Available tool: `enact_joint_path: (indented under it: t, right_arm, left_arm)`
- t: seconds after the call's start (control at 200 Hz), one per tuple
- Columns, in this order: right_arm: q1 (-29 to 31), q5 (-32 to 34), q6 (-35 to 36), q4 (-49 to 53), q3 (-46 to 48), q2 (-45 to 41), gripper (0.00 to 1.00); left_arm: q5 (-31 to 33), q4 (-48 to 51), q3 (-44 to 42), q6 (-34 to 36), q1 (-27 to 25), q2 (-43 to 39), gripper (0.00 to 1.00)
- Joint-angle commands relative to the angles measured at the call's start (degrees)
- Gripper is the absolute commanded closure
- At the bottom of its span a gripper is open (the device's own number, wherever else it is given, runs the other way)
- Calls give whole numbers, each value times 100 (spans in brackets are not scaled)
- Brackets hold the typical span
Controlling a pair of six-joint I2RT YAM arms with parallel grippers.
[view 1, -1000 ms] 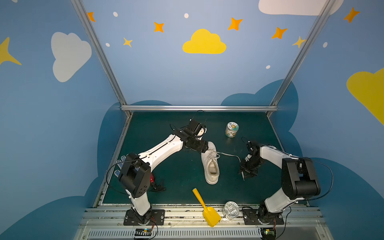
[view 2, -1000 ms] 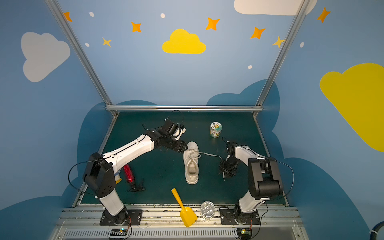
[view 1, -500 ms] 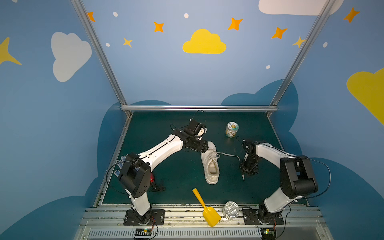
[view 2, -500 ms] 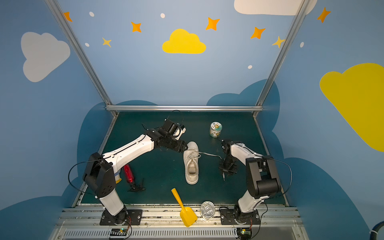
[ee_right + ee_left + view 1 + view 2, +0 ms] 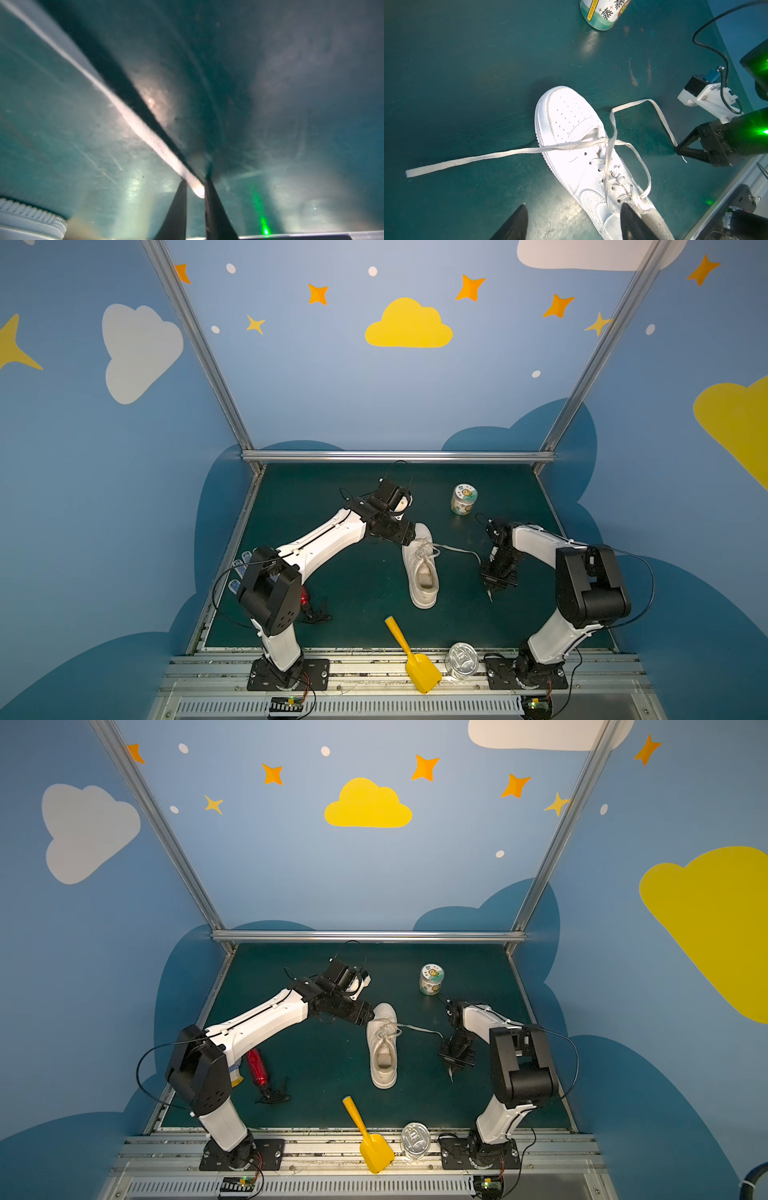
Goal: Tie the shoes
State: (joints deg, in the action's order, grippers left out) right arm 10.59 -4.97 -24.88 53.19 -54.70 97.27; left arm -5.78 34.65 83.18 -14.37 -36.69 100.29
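The white low-top sneaker [image 5: 422, 568] lay mid-mat [image 5: 316, 497], its toe pointing away from the arm bases and its flat laces untied and crossed. One lace [image 5: 457, 549] ran to the right gripper [image 5: 195, 187], whose narrowed jaws pinched its end. The left gripper [image 5: 573, 205] hung by the toe, jaws wide and holding nothing.

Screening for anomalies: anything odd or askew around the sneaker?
Nothing damaged. The sneaker lies untied: a loose lace trails across its toe; the second lace is pinched in the right gripper. The yellow scoop straddles the front edge of the mat.
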Motion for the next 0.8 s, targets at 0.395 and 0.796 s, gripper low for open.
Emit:
enact_joint_path:
  t: [0.395, 0.796]
  right_arm:
    - [-48, -595, 98, -258, 42, -247, 100]
    - [-92, -1692, -423, -525, 450, -1447, 100]
  left_arm:
    - [38, 304, -7, -12, 22, -296, 30]
    - [-182, 68, -374, -194, -168, -379, 30]
